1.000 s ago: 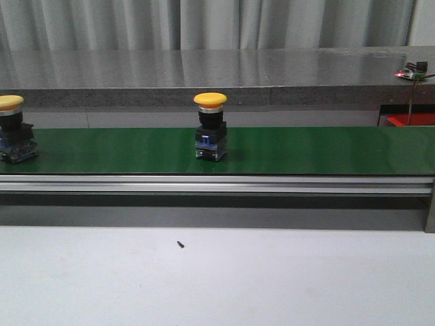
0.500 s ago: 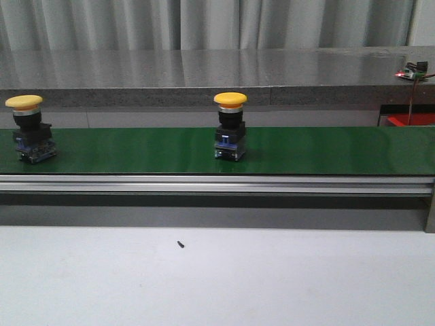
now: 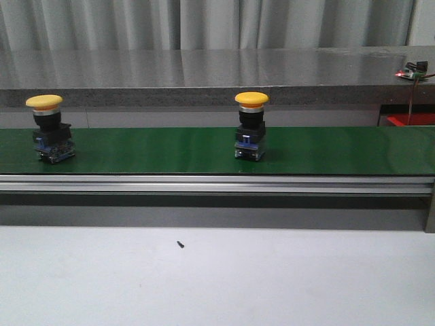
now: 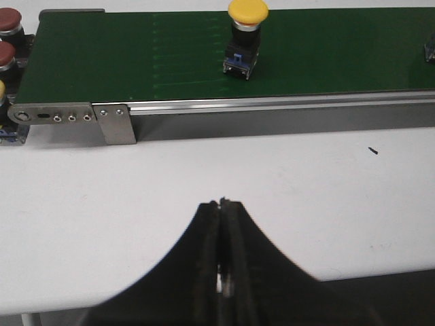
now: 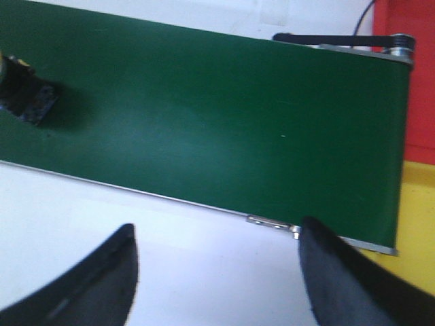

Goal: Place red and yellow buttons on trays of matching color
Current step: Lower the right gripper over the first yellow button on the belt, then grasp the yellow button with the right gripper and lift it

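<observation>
Both yellow buttons (image 3: 251,124) (image 3: 49,127) carried rightward on belt (image 3: 340,149) | left hand (image 4: 222,204) clenched | right hand (image 5: 217,261) released

My left gripper (image 4: 223,258) shows matte black, curved fingers (image 4: 204,272); my right gripper (image 5: 217,272) shows two broad, rounded black fingers (image 5: 102,278).

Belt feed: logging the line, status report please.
Left hand shut, right hand open, both empty. Two yellow buttons upright on green belt. Nothing blocking them.
</observation>
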